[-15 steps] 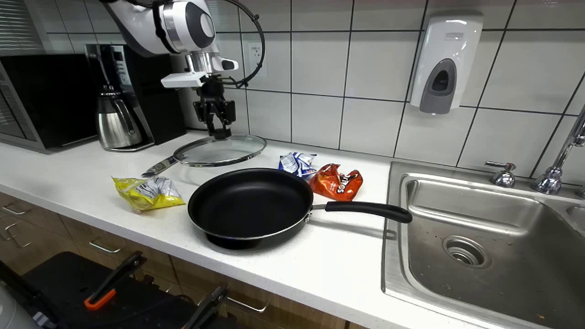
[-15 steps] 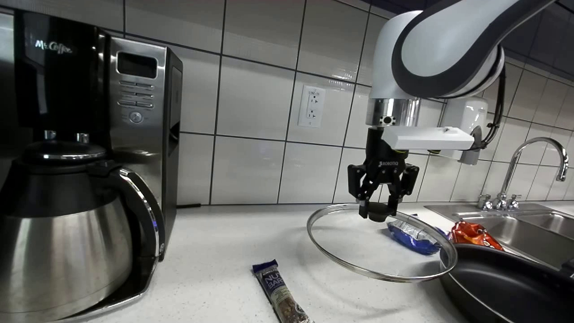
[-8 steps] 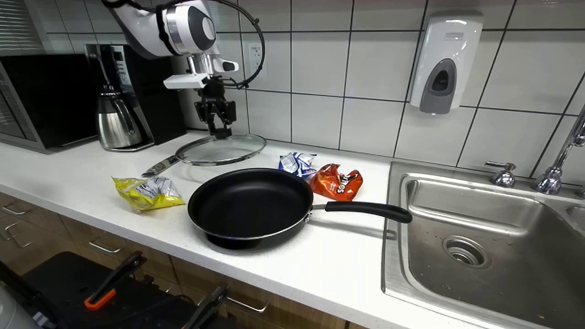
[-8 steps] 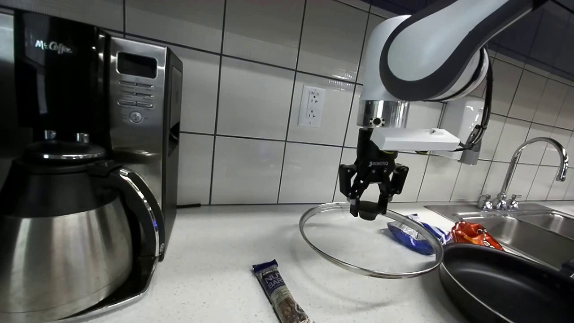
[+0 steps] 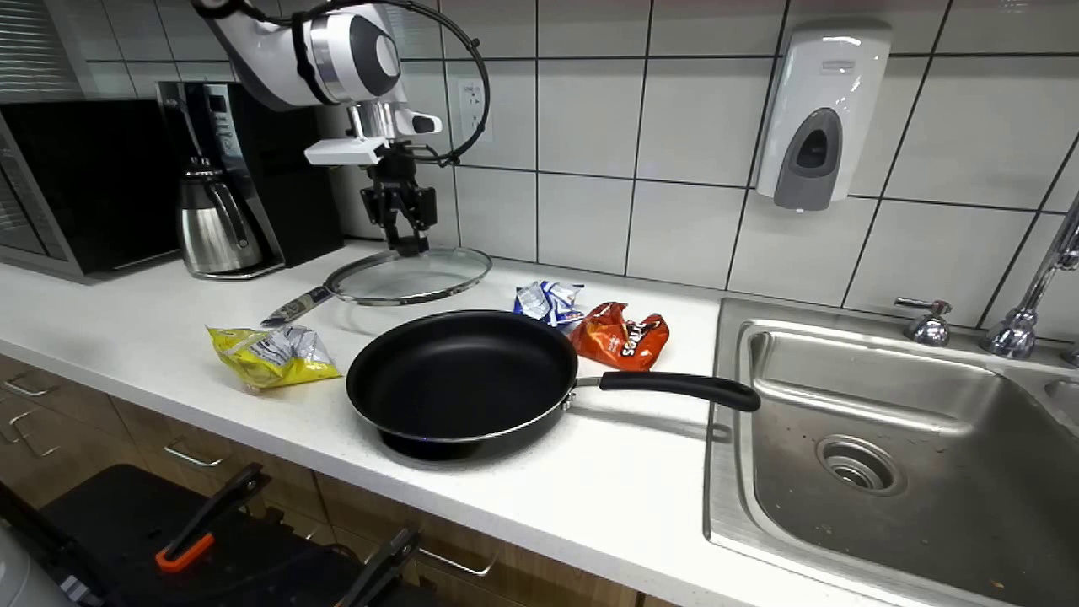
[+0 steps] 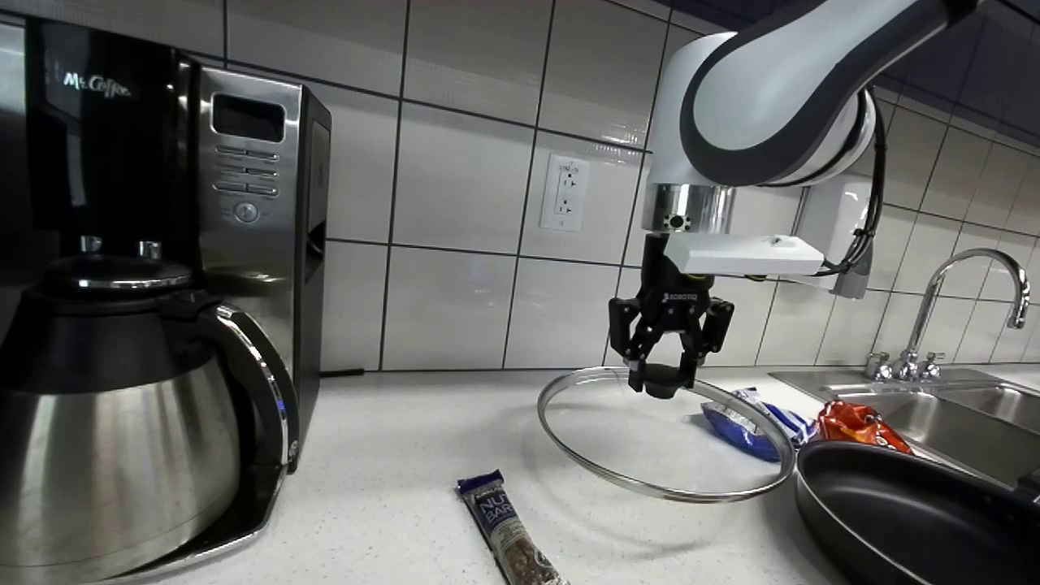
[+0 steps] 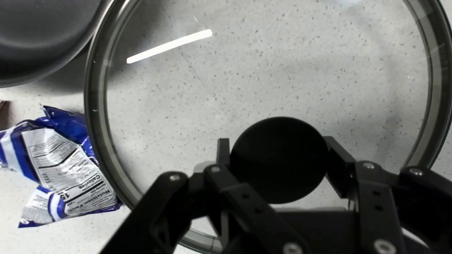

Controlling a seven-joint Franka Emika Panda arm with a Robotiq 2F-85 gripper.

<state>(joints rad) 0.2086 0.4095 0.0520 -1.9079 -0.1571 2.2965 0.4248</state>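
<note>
My gripper (image 7: 279, 155) is shut on the round black knob (image 7: 279, 165) of a glass lid, one finger pad against each side. The lid (image 7: 93, 102) has a clear pane and a metal rim; in the wrist view it fills most of the picture. In both exterior views the lid (image 6: 666, 492) hangs above the counter, with a faint shadow below and a slight tilt. A black frying pan (image 5: 464, 371) stands in front of it, its handle pointing toward the sink. Part of the lid's rim lies behind my fingers in the wrist view.
A blue chip bag (image 7: 67, 165) and a red one (image 5: 620, 337) lie by the pan; a yellow bag (image 5: 274, 356) is on its left side in exterior view 1. A nut bar (image 6: 508, 528) rests near the coffee maker (image 6: 252, 195). The steel sink (image 5: 860, 388) and tiled wall bound the counter.
Gripper and lid have shifted together toward the coffee maker side in an exterior view, away from the pan, slowing lately. The grip on the knob is unchanged, and the pan and bags stay put.
</note>
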